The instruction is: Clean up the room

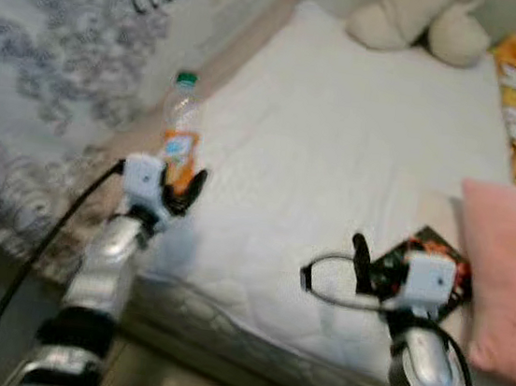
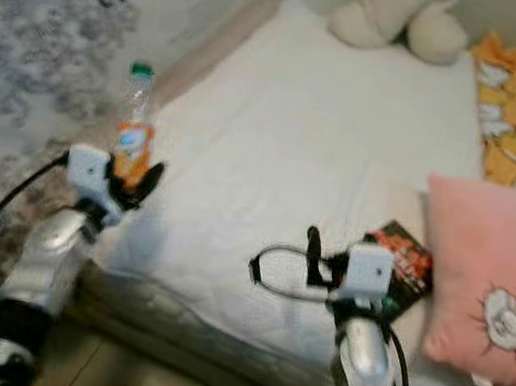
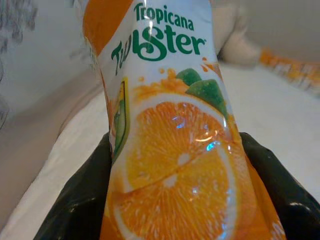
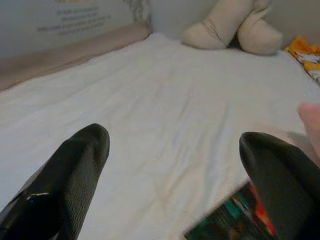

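White bed [image 1: 339, 146] lies ahead. Left gripper [image 1: 176, 188] clamps an upright juice bottle [image 1: 180, 132]. Right gripper [image 4: 175, 185] spreads wide above the bed.

Head eyes look down at bed [image 1: 337, 165]; wrist cameras close along fingers.

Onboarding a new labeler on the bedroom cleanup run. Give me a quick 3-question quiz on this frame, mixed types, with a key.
1. True or false: the left end effector is shut on the juice bottle.
2. Multiple choice: the right end effector is A) open above the white mattress, B) shut on the pink pillow, C) holding the plush toy.
3. Fill in: the dark snack packet lies on the mattress beside the ____ pillow.

Key: 1 true; 2 A; 3 pink.
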Tool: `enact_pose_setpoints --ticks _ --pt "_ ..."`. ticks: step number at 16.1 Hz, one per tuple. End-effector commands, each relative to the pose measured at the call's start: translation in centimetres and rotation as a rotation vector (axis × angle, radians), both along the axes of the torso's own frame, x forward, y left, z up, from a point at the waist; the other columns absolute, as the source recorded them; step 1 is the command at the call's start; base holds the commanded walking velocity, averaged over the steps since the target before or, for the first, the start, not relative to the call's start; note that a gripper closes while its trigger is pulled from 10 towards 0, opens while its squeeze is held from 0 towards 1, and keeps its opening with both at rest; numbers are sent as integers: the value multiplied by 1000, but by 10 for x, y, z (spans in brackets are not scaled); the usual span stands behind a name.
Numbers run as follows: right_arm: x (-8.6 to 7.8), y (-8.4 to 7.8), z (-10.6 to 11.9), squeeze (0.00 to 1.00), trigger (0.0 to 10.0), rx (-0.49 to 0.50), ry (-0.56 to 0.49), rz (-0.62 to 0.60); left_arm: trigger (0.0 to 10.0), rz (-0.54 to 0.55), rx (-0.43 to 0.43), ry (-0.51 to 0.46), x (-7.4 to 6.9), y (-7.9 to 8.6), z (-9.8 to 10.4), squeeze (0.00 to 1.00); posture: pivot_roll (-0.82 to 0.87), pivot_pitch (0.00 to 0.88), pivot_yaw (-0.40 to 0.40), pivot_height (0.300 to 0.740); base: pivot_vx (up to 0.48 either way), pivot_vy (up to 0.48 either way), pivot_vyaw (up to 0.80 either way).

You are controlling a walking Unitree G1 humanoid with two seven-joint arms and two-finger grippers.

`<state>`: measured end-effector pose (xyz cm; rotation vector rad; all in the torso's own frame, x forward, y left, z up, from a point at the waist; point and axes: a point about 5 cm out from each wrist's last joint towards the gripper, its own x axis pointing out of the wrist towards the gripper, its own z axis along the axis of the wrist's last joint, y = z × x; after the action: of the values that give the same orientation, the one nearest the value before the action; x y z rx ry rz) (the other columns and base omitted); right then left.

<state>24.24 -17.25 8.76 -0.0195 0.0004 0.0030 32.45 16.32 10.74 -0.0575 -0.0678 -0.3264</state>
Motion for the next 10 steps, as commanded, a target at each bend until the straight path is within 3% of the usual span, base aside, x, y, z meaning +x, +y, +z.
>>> enact_pose_setpoints --ticks 1,2,5,10 --pt "3 -8 2 0 10000 14 -17 -47 10000 -10 -15 -43 5 -6 13 0 -23 0 -3 740 0 -472 0" --pt "15 -10 7 0 10000 -46 -38 -63 10000 -35 -48 -35 -1 -20 11 0 -32 0 7 740 0 -469 0" --pt "19 -9 5 0 10000 -115 -16 -56 10000 -118 -43 -35 -13 -27 10 0 -45 0 12 740 0 -476 0" --pt "16 5 9 0 10000 -129 -65 -10 10000 -144 -76 -26 -19 -39 13 0 -46 0 17 740 0 -480 -714"
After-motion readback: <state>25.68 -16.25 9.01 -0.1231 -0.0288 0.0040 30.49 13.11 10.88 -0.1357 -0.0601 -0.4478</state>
